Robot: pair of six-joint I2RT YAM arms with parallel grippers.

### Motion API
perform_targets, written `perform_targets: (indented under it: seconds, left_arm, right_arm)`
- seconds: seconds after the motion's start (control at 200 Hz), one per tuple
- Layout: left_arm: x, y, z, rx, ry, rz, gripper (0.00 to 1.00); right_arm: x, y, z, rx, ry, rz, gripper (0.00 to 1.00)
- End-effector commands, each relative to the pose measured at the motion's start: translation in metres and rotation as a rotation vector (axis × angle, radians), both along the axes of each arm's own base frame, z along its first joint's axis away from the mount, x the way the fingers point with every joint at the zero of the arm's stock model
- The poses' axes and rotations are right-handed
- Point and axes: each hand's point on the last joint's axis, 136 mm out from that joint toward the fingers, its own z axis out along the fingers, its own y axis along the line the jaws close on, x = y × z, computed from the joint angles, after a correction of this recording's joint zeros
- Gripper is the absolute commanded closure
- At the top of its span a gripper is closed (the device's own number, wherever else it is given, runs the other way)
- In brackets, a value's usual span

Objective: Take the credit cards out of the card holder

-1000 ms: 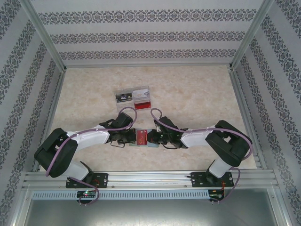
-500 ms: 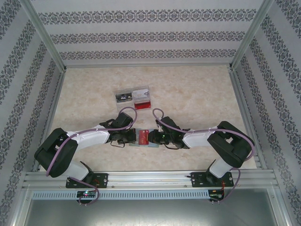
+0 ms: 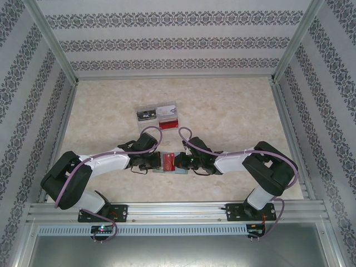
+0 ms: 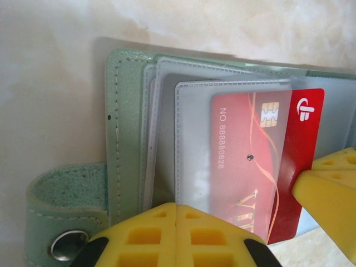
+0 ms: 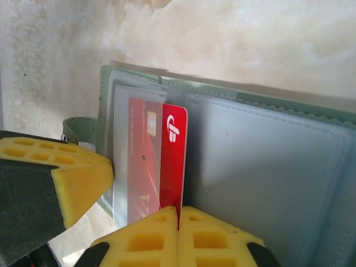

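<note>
Most of red card under sleeve

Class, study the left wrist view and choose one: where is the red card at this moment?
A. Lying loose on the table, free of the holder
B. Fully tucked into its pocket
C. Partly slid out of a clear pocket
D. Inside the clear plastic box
C: the logo end of the red card sticks out bare past the edge of the clear pocket, while its chip end sits under the plastic inside the card holder.

Clear plastic box on marbled table, patterned walls
</note>
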Motion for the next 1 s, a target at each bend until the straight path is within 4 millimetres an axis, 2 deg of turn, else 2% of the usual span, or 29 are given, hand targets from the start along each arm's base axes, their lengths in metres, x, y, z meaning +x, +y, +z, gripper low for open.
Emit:
perform_targets:
  seconds: [0.0, 0.32, 0.44, 0.585, 0.714, 0.849, 0.994]
  left_arm:
    - [-0.007, 0.013, -0.01, 0.081, 0.035, 0.007, 1.0]
    - [-0.008, 0.015, -0.009, 0.087, 0.033, 0.007, 1.0]
    - [-0.008, 0.015, -0.006, 0.082, 0.026, 0.005, 1.0]
    - [-0.005, 0.009, 0.004, 0.047, 0.009, -0.006, 1.0]
    - [0.002, 0.0, 0.029, -0.003, -0.046, -0.023, 1.0]
    - [0.007, 0.008, 0.058, -0.003, -0.136, -0.008, 0.81]
    - [0.003, 0.022, 0.084, -0.005, -0.216, 0.022, 0.46]
  right_arm:
    - [0.003, -0.01, -0.002, -0.011, -0.013, -0.019, 1.0]
    - [0.002, -0.047, 0.001, -0.018, -0.017, -0.065, 1.0]
    - [0.0, -0.056, 0.008, -0.001, -0.025, -0.071, 1.0]
    - [0.0, -0.06, 0.033, 0.003, -0.101, -0.05, 1.0]
    - [0.003, -0.06, 0.065, -0.058, -0.21, 0.009, 1.0]
    - [0.01, -0.055, 0.096, -0.187, -0.361, 0.103, 1.0]
    - [0.025, -0.043, 0.12, -0.354, -0.552, 0.24, 1.0]
